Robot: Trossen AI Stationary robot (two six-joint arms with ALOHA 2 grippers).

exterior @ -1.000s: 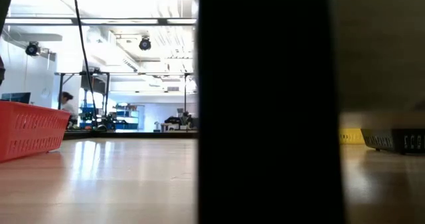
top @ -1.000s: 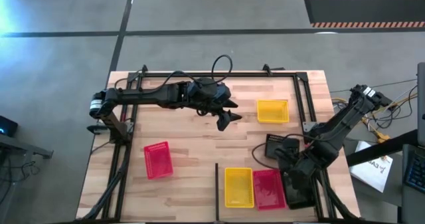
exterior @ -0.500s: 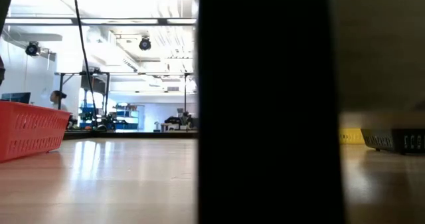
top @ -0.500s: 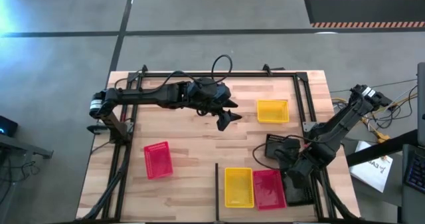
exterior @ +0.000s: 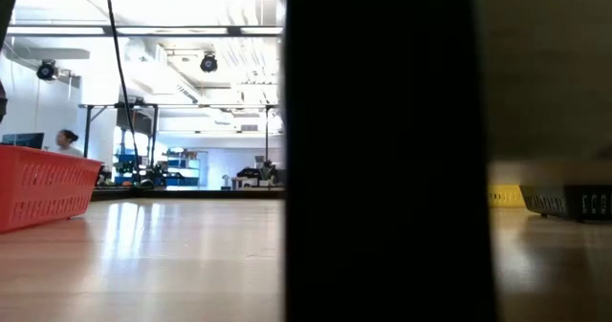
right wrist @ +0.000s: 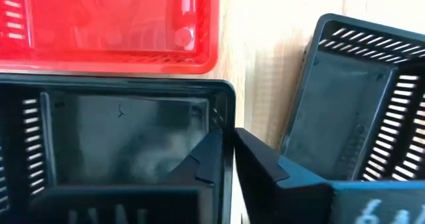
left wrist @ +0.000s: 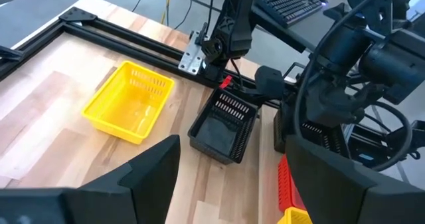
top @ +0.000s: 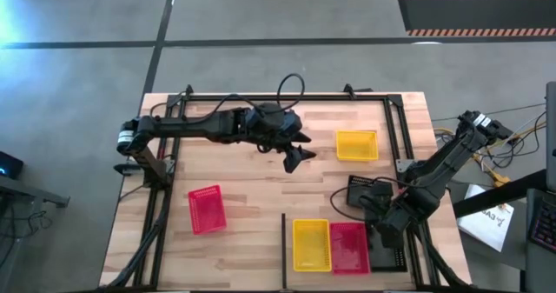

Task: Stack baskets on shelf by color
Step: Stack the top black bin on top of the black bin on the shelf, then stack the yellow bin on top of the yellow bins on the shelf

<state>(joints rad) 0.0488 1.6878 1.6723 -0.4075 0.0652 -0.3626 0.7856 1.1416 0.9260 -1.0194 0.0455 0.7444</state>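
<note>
My right gripper (top: 387,229) is shut on a black basket (top: 388,256) at the table's near right. That basket stands beside a pink basket (top: 349,246) and a yellow one (top: 311,244), right of the shelf's thin black bar (top: 284,249). A second black basket (top: 365,191) sits just beyond it and a yellow basket (top: 357,145) farther back. Another pink basket (top: 207,209) rests flat at the near left. My left gripper (top: 295,156) hovers open over the table's middle. My right gripper has the black basket's far wall (right wrist: 230,121), close to the corner by the pink basket (right wrist: 106,24). One finger (right wrist: 202,163) is inside the basket and the other finger (right wrist: 269,164) outside. The fingers slant down from the far right. The basket sits level.
A black frame rail (top: 417,241) runs along the table's right edge, close to my right arm. In the low view a wide dark post (exterior: 382,150) blocks the middle. Bare wood (top: 252,184) lies between the left pink basket and the shelf.
My right gripper has barely moved, over the black basket's far end. More of that basket's near part shows now.
</note>
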